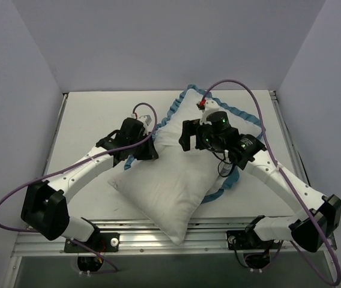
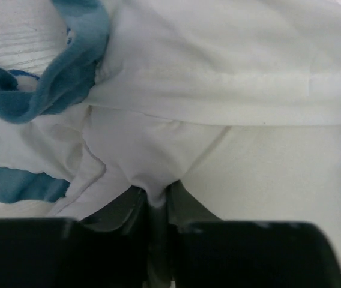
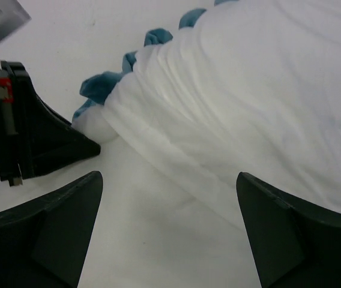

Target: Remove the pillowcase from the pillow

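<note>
1. We are pinching a fold of the pillow point(image 1: 164, 192) shut in our left fingers point(image 2: 143, 207), just beside the pillowcase point(image 1: 170, 129) hem.
2. We are holding our right fingers point(image 1: 194, 139) wide open and empty over the pillowcase.
3. The pillowcase is covering the pillow's far end on the desk point(image 1: 92, 114).

A white pillow point(image 1: 164, 186) lies slantwise at the centre of the table point(image 1: 92, 114), 1 corner poking past the near edge at lower centre. Its upper end sits in the pillowcase point(image 1: 242, 114), whose blue ruffle curls around the upper centre and down the right side. The left gripper point(image 1: 143, 147) presses at the pillow's upper left edge, its fingertips hidden. The right gripper point(image 1: 197, 137) hangs over the upper middle, fingers apart. 2 purple cables point(image 1: 14, 192) loop from the arms.
</note>
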`<action>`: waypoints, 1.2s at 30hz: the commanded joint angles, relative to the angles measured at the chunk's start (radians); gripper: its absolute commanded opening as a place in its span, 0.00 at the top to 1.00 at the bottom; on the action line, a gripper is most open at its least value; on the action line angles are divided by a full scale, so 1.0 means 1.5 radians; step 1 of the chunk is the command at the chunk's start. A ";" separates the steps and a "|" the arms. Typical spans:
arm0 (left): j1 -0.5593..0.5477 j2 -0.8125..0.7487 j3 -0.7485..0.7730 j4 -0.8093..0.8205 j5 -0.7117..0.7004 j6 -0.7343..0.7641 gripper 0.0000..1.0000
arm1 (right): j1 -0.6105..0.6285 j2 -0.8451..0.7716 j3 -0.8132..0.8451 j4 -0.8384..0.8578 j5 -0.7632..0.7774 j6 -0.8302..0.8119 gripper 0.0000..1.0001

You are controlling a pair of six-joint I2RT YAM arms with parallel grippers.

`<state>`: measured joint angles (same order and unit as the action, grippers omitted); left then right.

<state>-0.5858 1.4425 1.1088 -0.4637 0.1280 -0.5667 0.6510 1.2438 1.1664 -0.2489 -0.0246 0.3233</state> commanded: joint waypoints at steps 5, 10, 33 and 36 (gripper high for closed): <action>-0.002 -0.047 -0.058 0.052 0.029 0.000 0.98 | 0.009 0.140 0.144 0.003 -0.007 -0.116 0.11; -0.004 -0.086 -0.063 0.031 0.006 0.013 0.98 | 0.017 0.252 0.205 0.000 -0.063 -0.169 0.12; 0.006 -0.269 0.060 -0.246 -0.079 0.060 0.98 | -0.261 0.303 0.228 0.014 0.237 -0.052 1.00; 0.007 -0.314 0.067 -0.297 -0.095 0.049 0.98 | -0.331 0.285 0.226 0.014 0.210 0.008 1.00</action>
<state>-0.5926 1.0763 1.1423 -0.6792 0.0566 -0.5091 0.3183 1.7264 1.4757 -0.2173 0.0593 0.2596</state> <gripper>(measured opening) 0.060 0.005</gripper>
